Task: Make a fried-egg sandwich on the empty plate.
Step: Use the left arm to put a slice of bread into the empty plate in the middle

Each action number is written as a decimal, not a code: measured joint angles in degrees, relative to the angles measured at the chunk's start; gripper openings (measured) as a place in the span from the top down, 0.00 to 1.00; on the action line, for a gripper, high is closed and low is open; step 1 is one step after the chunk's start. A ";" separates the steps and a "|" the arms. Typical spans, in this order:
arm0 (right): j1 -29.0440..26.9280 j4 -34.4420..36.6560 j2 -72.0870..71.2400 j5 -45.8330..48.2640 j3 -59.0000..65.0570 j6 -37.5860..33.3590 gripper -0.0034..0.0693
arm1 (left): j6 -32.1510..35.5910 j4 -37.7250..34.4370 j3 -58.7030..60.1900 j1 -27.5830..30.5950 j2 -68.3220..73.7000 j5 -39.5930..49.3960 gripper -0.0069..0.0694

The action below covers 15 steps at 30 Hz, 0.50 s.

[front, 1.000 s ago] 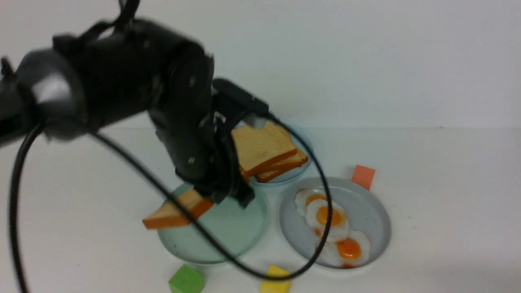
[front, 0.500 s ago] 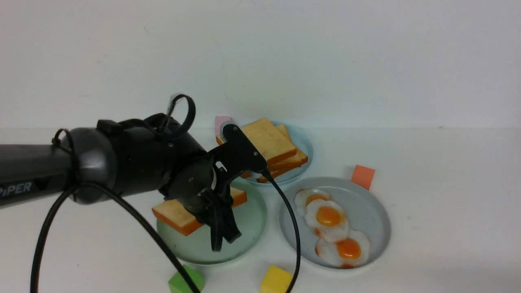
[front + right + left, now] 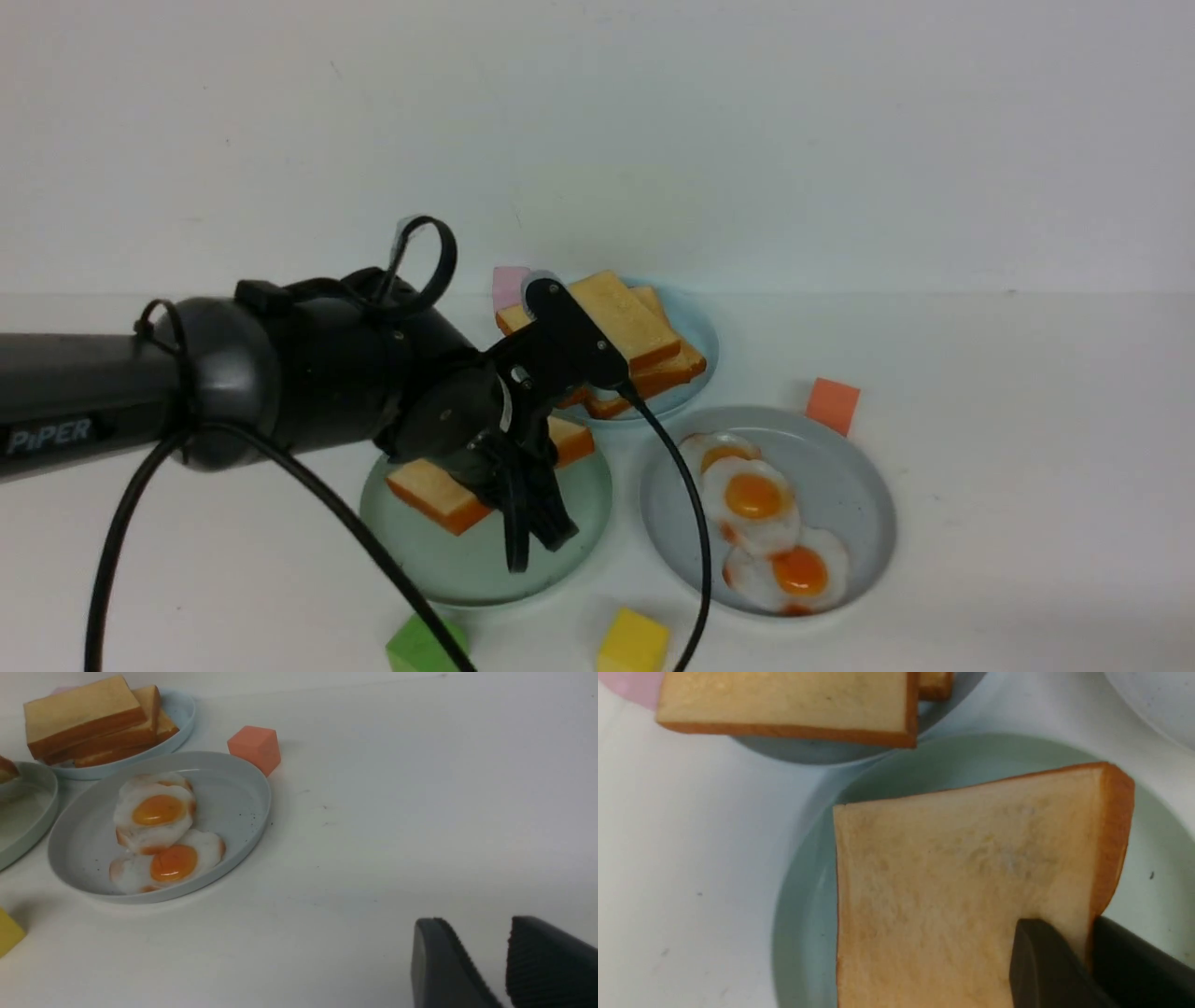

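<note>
**Front view**
- Left gripper [image 3: 536, 549]: clamped on a toast slice [image 3: 439, 485], fingers angled down and toward the camera.
- Toast slice: tilted in the jaws, over the plate [image 3: 439, 571]. Whether it touches the plate I cannot tell.
- Plate: mint-green, directly beneath the left gripper.
- Toast stack [image 3: 627, 322]: beyond the gripper and slightly to its right, on a light-blue plate [image 3: 702, 343], partly hidden by the wrist camera.
- Fried eggs [image 3: 752, 497]: overlapping on a grey-blue plate [image 3: 854, 495], to the gripper's right.
- Cubes: a green cube [image 3: 418, 646] and a yellow cube [image 3: 633, 644] lie nearer the camera than the gripper. An orange cube [image 3: 833, 405] lies just beyond the grey-blue plate.

**Left wrist view**
- Grip: two dark fingers [image 3: 1041, 970] pinch the slice by its crusted edge, one on each face.
- Slice: pale face up, reaching past the fingertips across the plate.
- Plate: its rim curves around the slice on both sides.
- Stack: just past the plate's far rim.

**Right wrist view**
- Right gripper [image 3: 476, 921]: jaws parted, nothing between them, low over the white table [image 3: 397, 812].
- Grey-blue plate: well ahead of this gripper, to its left, carrying the eggs.
- Orange cube: just beside that plate's far rim.
- Mint-green plate: only its edge shows, further left.
</note>
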 joint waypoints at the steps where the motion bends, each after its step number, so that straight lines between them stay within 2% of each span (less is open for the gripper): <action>1: 0.00 0.00 0.00 0.00 0.00 0.00 0.62 | 0.00 -0.05 0.00 0.00 0.48 0.14 0.78; 5: 0.00 0.00 0.00 0.00 0.00 0.00 0.62 | 0.06 -0.05 0.00 0.00 1.27 0.29 0.72; 9: 0.00 0.00 0.00 0.00 0.00 0.00 0.62 | 0.06 1.23 0.00 0.00 1.50 0.36 0.59; 10: 0.00 0.00 0.00 0.00 0.00 0.00 0.62 | 0.06 1.36 0.00 0.00 1.50 0.36 0.58; 11: 0.00 0.00 0.00 0.00 0.00 0.00 0.62 | 0.06 1.86 0.00 0.00 1.50 0.36 0.53; 15: 0.00 0.00 0.00 0.00 0.00 0.00 0.62 | 0.06 2.24 0.00 0.00 1.50 0.36 0.45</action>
